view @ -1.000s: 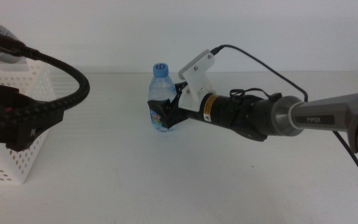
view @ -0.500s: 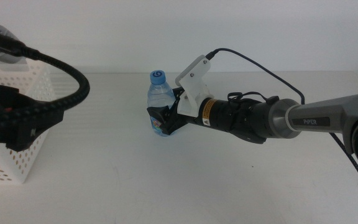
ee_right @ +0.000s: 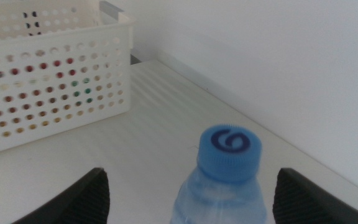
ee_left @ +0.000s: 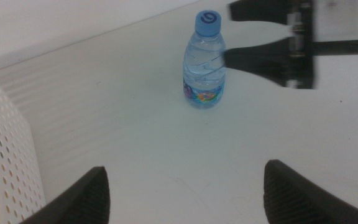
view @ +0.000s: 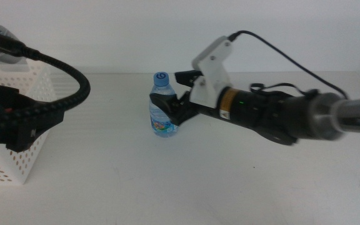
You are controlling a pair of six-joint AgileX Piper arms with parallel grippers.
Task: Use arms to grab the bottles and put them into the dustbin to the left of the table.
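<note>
Water bottle (view: 162, 105) stands upright on the table (view: 186, 175), long axis vertical, blue cap (view: 161, 78) up, coloured label band low on the body. It sits well to the right of the dustbin (view: 17, 125), nearer the table's far edge.

Right gripper (view: 179, 95) draws back up and to the right, away from the bottle. Jaws are spread wide, one on each side of the bottle, not clamped; the right wrist view shows clear gaps between the bottle and both jaws.

Left gripper (ee_left: 182, 193) hangs over the dustbin side of the table, facing the bottle from well away, jaws wide and holding nothing.

Dustbin: white perforated walls, at the table's left end. Coloured items show through the holes, can't tell what they are.

Table is plain matte white; white wall behind it.
</note>
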